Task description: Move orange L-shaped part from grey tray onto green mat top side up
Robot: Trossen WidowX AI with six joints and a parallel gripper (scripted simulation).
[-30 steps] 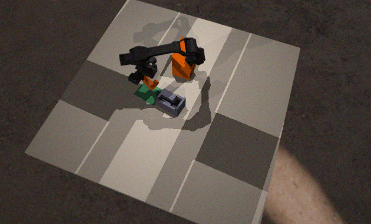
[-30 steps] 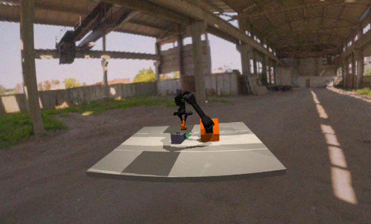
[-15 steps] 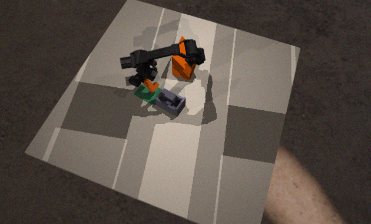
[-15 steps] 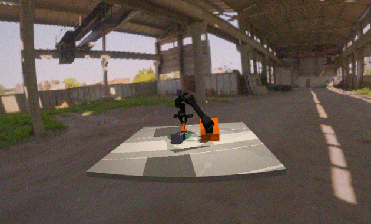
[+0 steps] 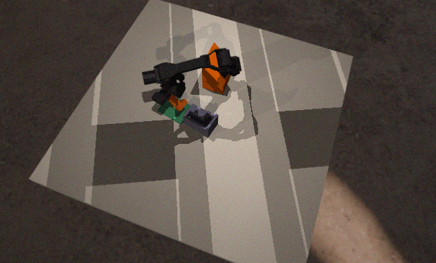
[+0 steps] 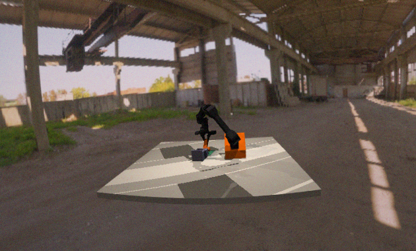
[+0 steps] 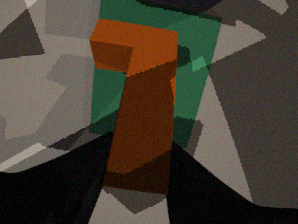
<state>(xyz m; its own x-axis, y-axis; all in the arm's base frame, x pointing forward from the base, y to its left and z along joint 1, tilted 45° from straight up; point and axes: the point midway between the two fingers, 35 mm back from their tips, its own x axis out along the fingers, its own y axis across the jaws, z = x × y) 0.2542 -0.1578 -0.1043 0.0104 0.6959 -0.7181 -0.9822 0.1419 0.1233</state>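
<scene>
The orange L-shaped part (image 5: 180, 104) (image 6: 206, 144) (image 7: 150, 100) is out of the tray and over the green mat (image 5: 169, 113) (image 6: 211, 153) (image 7: 194, 95). My gripper (image 5: 169, 96) (image 6: 205, 140) (image 7: 140, 143) is shut on the long bar near its plain end. The part is tilted, with its L-shaped end lower and the gripped end higher. Whether the low end touches the mat I cannot tell. The grey tray (image 5: 210, 129) (image 6: 198, 155) (image 7: 187, 3) stands beside the mat, its pocket without the part; only its dark edge shows at the top of the wrist view.
A large orange block (image 5: 211, 83) (image 6: 242, 142) stands by the arm's base, behind the tray in the top view. The arm reaches past it to the mat. Hard shadows and pale stripes cross the table top (image 5: 237, 180) (image 6: 157, 181).
</scene>
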